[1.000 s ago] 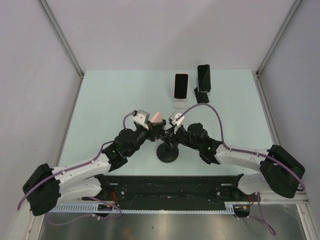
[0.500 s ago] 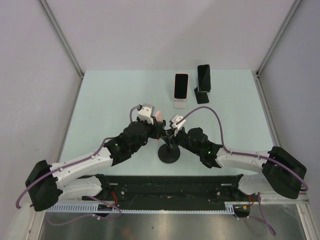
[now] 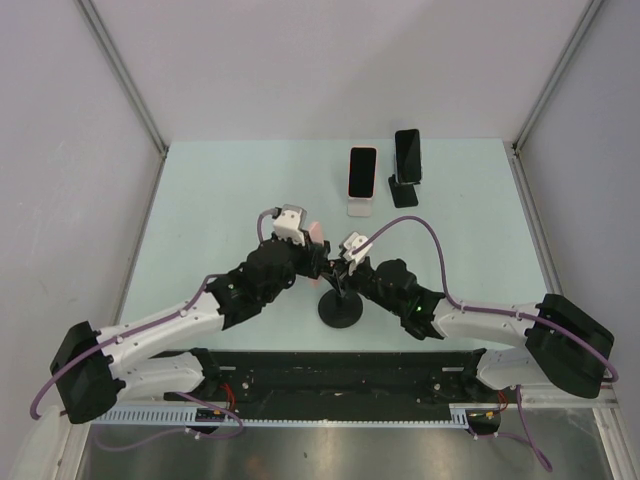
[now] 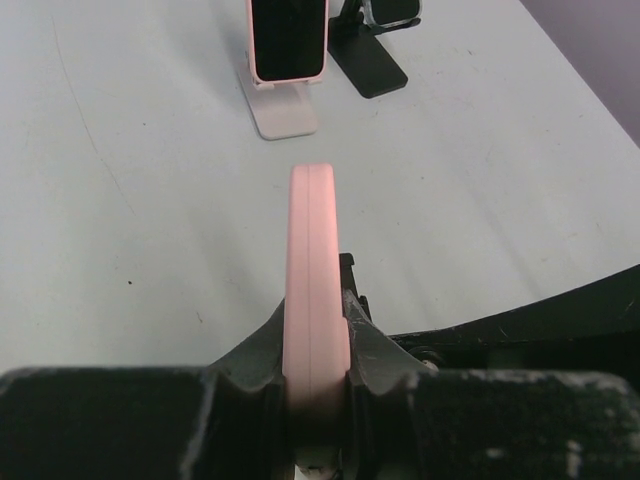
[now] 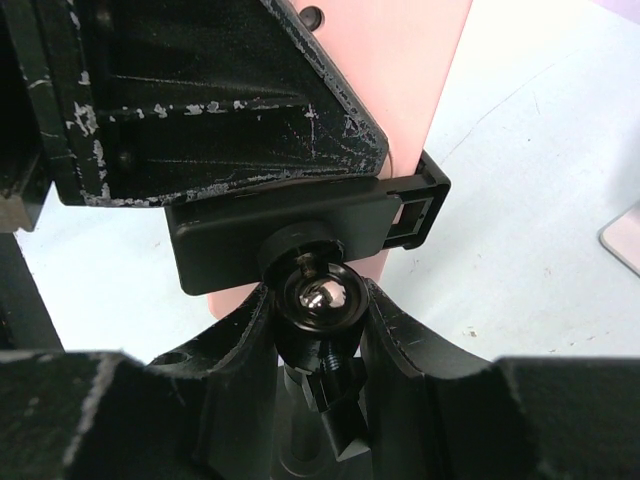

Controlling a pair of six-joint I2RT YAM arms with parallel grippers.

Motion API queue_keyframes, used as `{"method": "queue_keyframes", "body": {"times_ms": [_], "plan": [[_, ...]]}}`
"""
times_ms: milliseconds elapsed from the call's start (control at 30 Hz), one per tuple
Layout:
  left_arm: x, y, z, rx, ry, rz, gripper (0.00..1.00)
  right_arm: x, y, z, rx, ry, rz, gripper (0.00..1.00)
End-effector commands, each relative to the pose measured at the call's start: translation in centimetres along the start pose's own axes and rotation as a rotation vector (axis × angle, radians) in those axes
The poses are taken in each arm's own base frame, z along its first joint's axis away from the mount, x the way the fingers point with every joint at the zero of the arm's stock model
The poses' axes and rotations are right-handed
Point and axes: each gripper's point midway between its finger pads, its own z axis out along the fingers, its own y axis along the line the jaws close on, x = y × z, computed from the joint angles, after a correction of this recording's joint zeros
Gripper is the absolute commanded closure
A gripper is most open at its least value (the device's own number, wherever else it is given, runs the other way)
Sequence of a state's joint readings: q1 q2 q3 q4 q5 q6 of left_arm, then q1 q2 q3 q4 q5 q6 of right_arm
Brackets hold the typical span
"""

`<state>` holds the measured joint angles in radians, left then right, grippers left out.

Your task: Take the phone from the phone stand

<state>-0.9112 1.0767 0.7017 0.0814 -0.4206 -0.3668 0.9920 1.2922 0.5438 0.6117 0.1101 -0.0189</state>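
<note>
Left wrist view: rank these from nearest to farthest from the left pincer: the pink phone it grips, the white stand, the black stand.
1. The pink phone, clamped edge-on in the left pincer.
2. The white stand, ahead, slightly left.
3. The black stand, farther back, to the right.

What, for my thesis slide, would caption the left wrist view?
Left gripper shut on the pink phone, edge-on; two other phones stand on the table beyond.

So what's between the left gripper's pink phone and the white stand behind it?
Only bare table separates the held pink phone from the white stand, per the left wrist view.
</note>
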Motion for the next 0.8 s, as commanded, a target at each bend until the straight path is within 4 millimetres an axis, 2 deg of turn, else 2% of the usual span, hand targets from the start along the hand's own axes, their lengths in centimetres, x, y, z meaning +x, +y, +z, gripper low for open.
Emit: {"method": "queue_keyframes", "body": {"times_ms": [0,200,367,433,633,767], "plan": [[-4.6,10.9,-2.4,-0.429,-0.106,0.135,1.0,0.2,-5.0,-1.6,0.213,0.004,-0.037,1.0],[-5.8,9.0,-1.9,-0.223,-0.154,0.163,1.0,0.4,-4.1,-1.5,0.092,0.018,-0.01,1.0],[-6.5,7.2,-1.7,-0.106,-0.149,0.253,1.0,0.1,-4.8,-1.9,0.06,0.021,0.012,1.0],[-6.4,7.0,-1.6,-0.088,-0.143,0.261,1.0,0.1,-5.3,-2.0,0.072,0.022,0.016,1.0],[-6.2,5.6,-1.5,0.011,-0.134,0.368,1.0,0.1,-4.7,-1.8,0.005,0.024,0.03,1.0],[-6.8,5.6,-1.4,-0.001,-0.145,0.333,1.0,0.0,-4.6,-1.5,-0.005,0.018,0.032,1.0]]}}
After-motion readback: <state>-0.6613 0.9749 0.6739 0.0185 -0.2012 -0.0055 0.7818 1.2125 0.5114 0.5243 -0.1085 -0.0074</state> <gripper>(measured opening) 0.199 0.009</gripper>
